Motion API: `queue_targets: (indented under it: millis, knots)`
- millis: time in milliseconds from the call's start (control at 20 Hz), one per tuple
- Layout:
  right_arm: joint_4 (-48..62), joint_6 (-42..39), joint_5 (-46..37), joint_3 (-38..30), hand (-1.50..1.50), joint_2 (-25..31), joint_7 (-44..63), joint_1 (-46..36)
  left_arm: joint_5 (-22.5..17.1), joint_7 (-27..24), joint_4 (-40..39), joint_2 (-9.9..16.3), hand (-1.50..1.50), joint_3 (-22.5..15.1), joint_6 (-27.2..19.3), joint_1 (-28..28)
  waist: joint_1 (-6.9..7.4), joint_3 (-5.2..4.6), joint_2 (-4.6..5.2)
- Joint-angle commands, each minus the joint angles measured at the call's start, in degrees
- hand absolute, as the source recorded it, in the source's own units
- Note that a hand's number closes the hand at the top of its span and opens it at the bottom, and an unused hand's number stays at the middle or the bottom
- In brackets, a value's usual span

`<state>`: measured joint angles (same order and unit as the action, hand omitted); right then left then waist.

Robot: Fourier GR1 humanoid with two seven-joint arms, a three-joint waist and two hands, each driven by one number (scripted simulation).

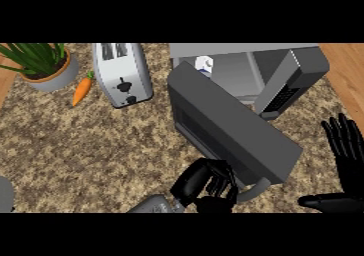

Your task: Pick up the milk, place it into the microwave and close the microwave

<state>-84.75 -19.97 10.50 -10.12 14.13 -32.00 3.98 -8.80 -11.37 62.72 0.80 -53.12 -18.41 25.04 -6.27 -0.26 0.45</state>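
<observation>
Black left hand [207, 187] at microwave door [233, 132] (milk [205, 65] inside)

Microwave [248, 75] sitting at back right of bench [89, 145], door [229, 130] swinging out toward front. Milk [205, 65] sitting inside microwave, at left side of cavity. Toaster [123, 74] lying just left of microwave. Carrot [82, 89] lying left of toaster, potted plant [39, 62] sitting behind carrot at far back left.
</observation>
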Motion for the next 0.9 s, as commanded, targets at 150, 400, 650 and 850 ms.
queue_targets:
  millis: [150, 400, 650, 850]
  knots:
    - [-4.9, -6.5, 5.7, -0.6, -1.5, 4.0, 4.1, -0.7, -9.9, -3.6, -0.5, -0.8, 1.5, -2.0, -10.2, 5.6, -2.83, -0.13, 0.65]
    - [-7.8, -9.9, 6.9, 2.4, -1.5, 5.0, 6.2, -2.0, -14.6, -5.9, -1.8, -0.8, 1.5, -2.3, -13.4, 10.6, -4.3, -0.15, 1.16]
    - [-11.3, -11.6, 9.6, 2.7, -1.5, 6.6, 8.8, -3.0, -19.4, -4.3, -4.5, -0.8, 1.5, 0.3, -15.1, 17.3, -7.08, -0.16, 1.49]
    - [-12.5, -12.5, 11.4, 2.9, -1.5, 6.7, 9.6, -2.7, -22.8, -4.3, -7.8, -0.8, 1.5, 2.8, -17.5, 20.7, -8.83, -0.07, 1.99]
